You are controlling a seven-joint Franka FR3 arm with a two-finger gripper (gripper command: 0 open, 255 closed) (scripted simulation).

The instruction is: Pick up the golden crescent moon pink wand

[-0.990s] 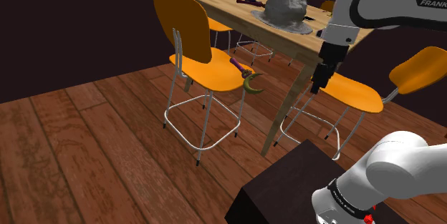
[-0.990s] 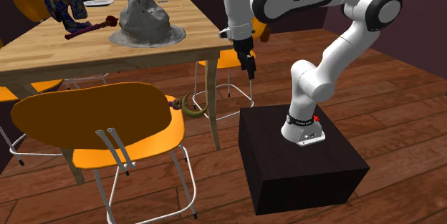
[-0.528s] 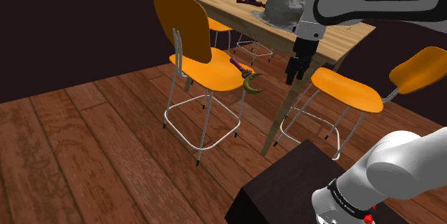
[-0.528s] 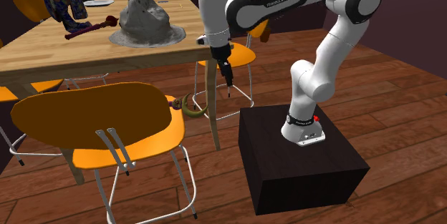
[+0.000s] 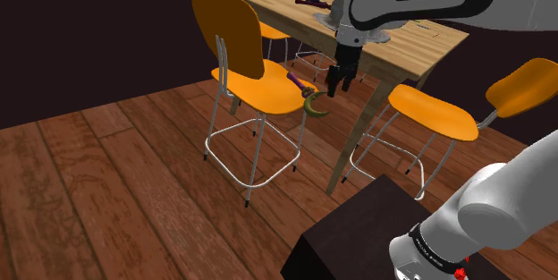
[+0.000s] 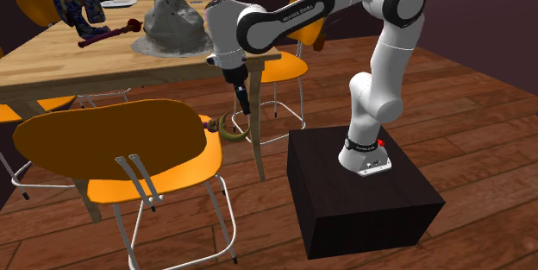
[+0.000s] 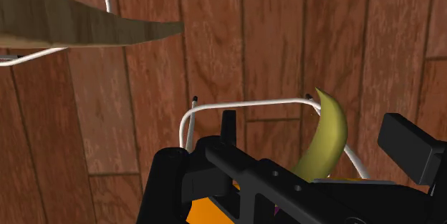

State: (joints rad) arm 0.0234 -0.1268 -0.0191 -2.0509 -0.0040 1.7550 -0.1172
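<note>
The golden-crescent wand with a purple handle lies at the seat edge of the orange chair, long axis running handle-on-seat to crescent overhanging, pointing toward the black pincer, which hangs near with fingers apart.

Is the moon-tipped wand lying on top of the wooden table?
No. The wand lies on the seat of the orange chair, with its yellow crescent poking past the seat's edge, lower than the table.
</note>
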